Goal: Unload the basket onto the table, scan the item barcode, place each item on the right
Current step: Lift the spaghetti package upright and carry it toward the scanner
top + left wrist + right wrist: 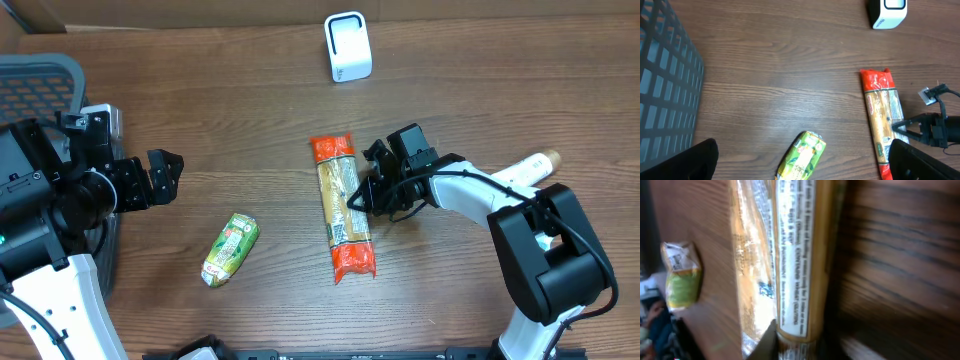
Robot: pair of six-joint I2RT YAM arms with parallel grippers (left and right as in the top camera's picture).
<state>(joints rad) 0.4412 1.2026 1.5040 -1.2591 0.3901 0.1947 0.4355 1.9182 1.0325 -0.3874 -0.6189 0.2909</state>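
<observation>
My right gripper (361, 199) sits at the right-hand edge of the pasta packet (343, 208), about halfway along its length. The fingertips converge to a point against the wrapper, but I cannot tell from any view whether they have actually pinched it. That arm's wrist camera is so close that the packet fills the middle of the frame, its label text running lengthwise and two dark fingertips (765, 342) poking in at the bottom. The overhead camera cannot give that detail. Overhead shows what the wrist view does not: the packet lies flat near the middle of the wooden table (480, 90), a red end at top and bottom. The white scanner (348, 46) stands well apart at the far edge. A green packet (230, 249) lies tilted to the pasta's left. My left gripper (168, 176) hangs wide open, holding nothing, over the left side of the table beside the grey basket (40, 75). Its wrist camera alone shows the basket's mesh wall close up, and takes in both packets, the scanner and the other arm's fingers in one sweep.
</observation>
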